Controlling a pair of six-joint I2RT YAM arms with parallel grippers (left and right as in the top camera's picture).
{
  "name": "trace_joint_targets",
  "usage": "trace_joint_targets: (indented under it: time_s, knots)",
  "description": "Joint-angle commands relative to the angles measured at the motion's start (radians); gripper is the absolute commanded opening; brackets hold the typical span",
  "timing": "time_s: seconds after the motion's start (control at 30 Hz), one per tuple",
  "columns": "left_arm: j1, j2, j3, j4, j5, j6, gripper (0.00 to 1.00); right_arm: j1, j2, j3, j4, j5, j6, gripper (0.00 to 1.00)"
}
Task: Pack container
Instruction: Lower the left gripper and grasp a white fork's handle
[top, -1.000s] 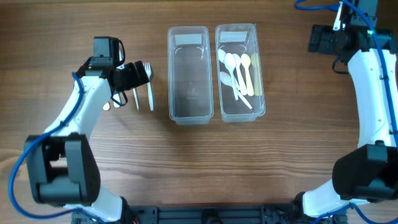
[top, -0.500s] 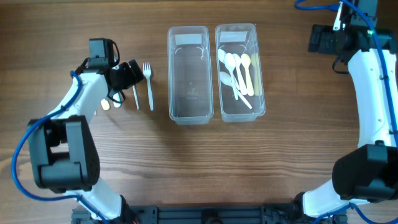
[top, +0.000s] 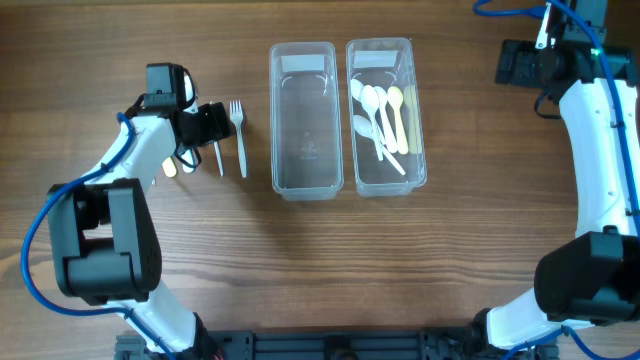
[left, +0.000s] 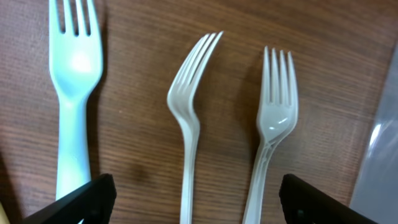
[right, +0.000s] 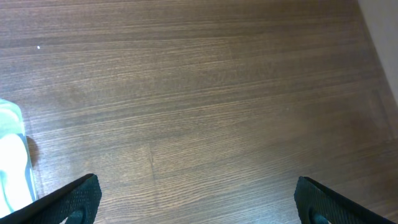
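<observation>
Sitting empty mid-tabletop (top: 450, 260), the clear container (top: 303, 120) has the spoon-filled container (top: 385, 115) just beside it on the right. Overhead shows two forks left of it. The left wrist view shows three: pale fork (left: 73, 74), tilted fork (left: 186, 112), white fork (left: 277, 118). The left hand (left: 199, 202) straddles the tilted fork, spread wide, gripping nothing. The right hand (right: 199, 199) is wide open and empty over bare wood, well apart.

Forks (left: 186, 124) lie spaced apart (bare table (left: 137, 130) between).
</observation>
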Motion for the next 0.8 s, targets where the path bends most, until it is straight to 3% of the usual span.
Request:
trace_joint_targets:
  time_s: [0.0, 0.23, 0.77]
  knots:
    - [0.002, 0.005, 0.017, 0.039, 0.035, 0.097, 0.76, 0.002, -0.005, 0.011, 0.002, 0.017, -0.010, 1.00]
    - [0.002, 0.017, 0.017, 0.072, 0.023, 0.096, 0.67, 0.002, -0.005, 0.011, 0.002, 0.017, -0.009, 1.00]
    - [-0.044, 0.074, 0.017, 0.054, -0.093, 0.092, 0.65, 0.002, -0.005, 0.011, 0.002, 0.017, -0.010, 1.00]
